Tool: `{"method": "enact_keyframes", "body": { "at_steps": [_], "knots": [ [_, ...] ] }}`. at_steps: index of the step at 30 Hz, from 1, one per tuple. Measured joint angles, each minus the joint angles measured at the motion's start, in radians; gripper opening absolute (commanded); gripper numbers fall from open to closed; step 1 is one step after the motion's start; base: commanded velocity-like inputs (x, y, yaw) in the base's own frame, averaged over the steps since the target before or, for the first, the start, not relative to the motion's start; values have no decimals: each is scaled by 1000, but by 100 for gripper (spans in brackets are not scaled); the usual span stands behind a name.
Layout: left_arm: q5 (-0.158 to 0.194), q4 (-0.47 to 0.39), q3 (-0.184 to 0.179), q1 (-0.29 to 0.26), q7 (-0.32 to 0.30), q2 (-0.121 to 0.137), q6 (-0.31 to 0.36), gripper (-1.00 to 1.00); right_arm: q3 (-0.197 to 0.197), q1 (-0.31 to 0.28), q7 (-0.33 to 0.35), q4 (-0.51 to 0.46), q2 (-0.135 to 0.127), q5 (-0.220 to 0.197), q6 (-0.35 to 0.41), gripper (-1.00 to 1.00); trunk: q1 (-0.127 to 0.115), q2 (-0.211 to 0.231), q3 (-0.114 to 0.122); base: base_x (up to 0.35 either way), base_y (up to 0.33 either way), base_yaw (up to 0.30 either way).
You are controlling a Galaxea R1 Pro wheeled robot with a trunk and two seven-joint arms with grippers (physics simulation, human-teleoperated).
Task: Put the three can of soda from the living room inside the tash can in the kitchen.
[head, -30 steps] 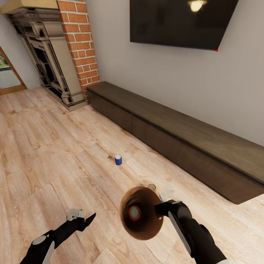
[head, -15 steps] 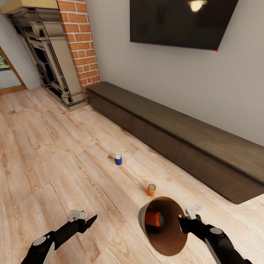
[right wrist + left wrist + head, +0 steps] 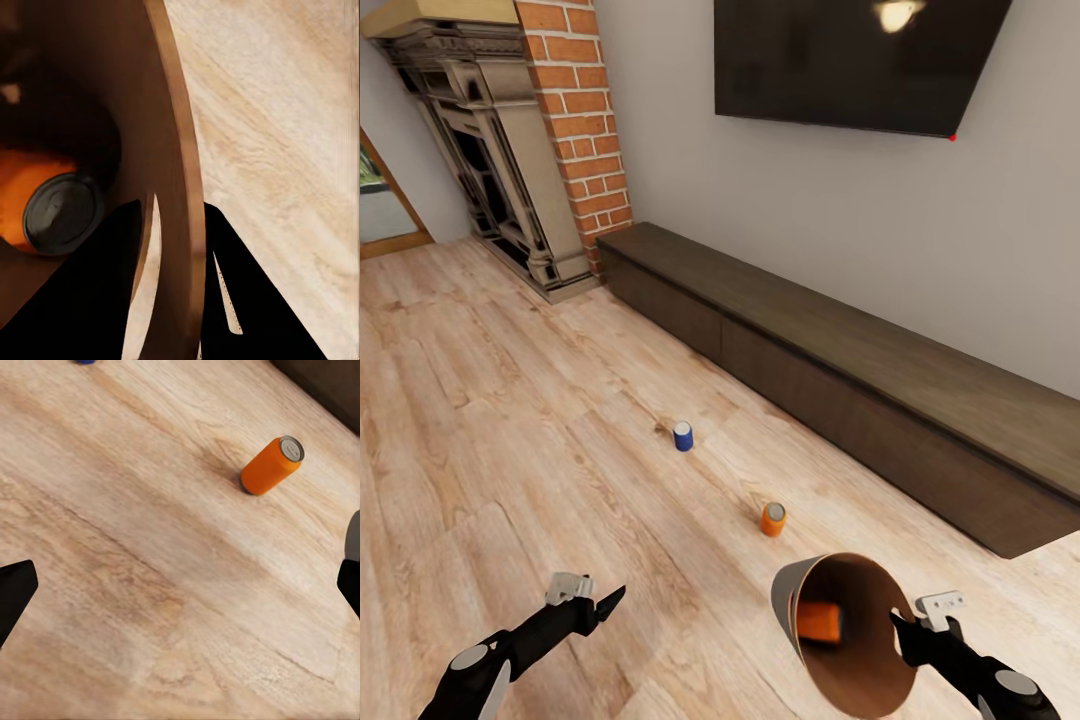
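Cut off at the lower edge of the head view: both black arms, and part of the round tapered trash can with coppery-brown inside and grey outside. Half hidden inside that trash can, on its side: an orange soda can with a silvery top, seen in the right wrist view as a dark round lid against an orange glow. Hard to make out in the left wrist view: the left fingers, just two dark tips at the frame's sides, plainly well apart with bare floor between. At that view's very edge, a sliver of blue, too little to identify there.

Pale wood-plank floor throughout; grey wall carrying a black screen; long dark wooden bench along the wall; red brick column beside an ornate grey fireplace.

Right gripper clamped on the trash can's rim, one finger inside the wall, one outside; trash can tilted, mouth toward the camera. Second orange cylindrical soda can upright on the floor just beyond the trash can, near the bench. Small blue can with a whitish top upright farther out. Left gripper low over the floor, well apart from both standing cans.
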Motion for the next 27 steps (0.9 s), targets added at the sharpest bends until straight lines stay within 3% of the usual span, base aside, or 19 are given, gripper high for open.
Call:
{"method": "enact_keyframes", "body": {
  "at_steps": [9, 16, 27],
  "knots": [
    [1, 21, 1, -1, 0, -2, 1, 100, -9, 0, 12, 4, 10, -6, 0, -100, 0, 0, 2, 138, 84, -143],
    [5, 81, 2, -1, -1, -2, -1, 100, -5, 1, 4, 7, 11, -10, 0, -100, 0, 0, 6, 22, 11, -236],
    [5, 92, 2, -1, -8, -2, -1, 100, -10, 0, 27, 16, 10, -4, -1, -100, 0, 0, 14, 2, 1, -241]
  ]
}}
